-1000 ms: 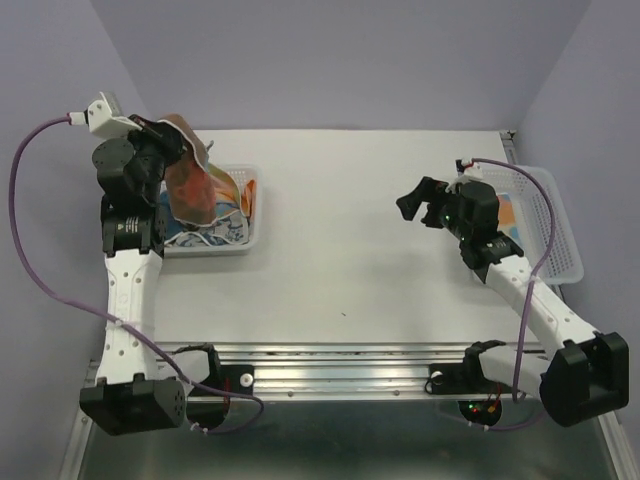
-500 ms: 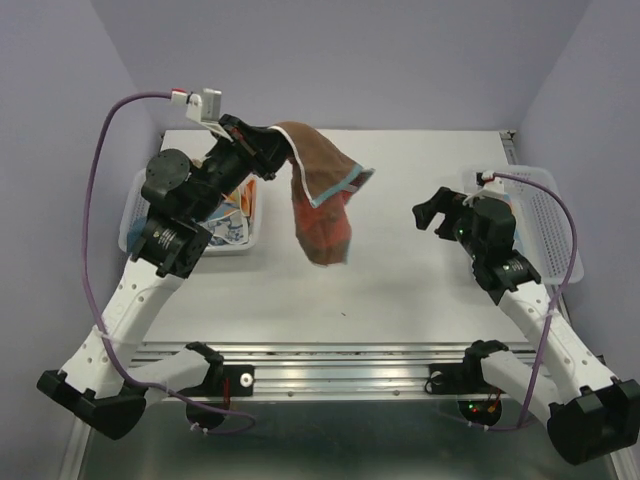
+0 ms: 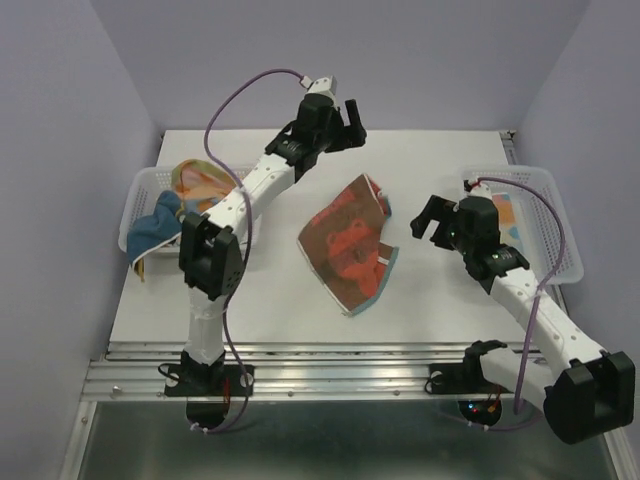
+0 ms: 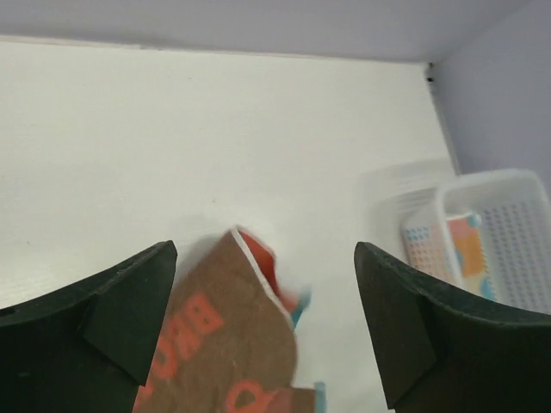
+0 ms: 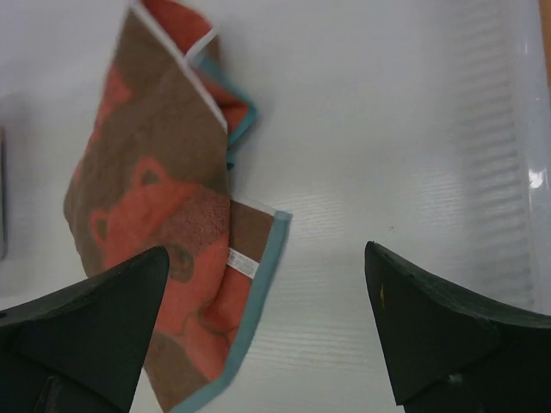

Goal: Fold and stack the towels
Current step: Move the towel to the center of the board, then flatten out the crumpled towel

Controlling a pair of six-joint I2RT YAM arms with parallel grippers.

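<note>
A brown towel with a red bear (image 3: 350, 242) lies crumpled and partly spread on the middle of the white table, held by nothing. My left gripper (image 3: 336, 115) reaches out high over the far side of the table and is open; in its wrist view the towel (image 4: 225, 344) lies below the wide jaws (image 4: 265, 331). My right gripper (image 3: 428, 219) hovers open just right of the towel, whose blue-edged corner (image 5: 164, 225) shows under its spread jaws (image 5: 267, 340). More towels fill the left basket: an orange and blue one (image 3: 200, 182) and a dark blue one (image 3: 155, 230).
A white perforated basket (image 3: 143, 186) stands at the left edge of the table. A second basket (image 3: 552, 215) at the right edge holds a folded patterned cloth (image 3: 506, 211), also in the left wrist view (image 4: 452, 241). The purple back wall is close behind the left gripper.
The left arm swung from the left basket out over the table with the brown towel, then opened; the towel dropped onto the middle of the table. The right arm barely moved.
</note>
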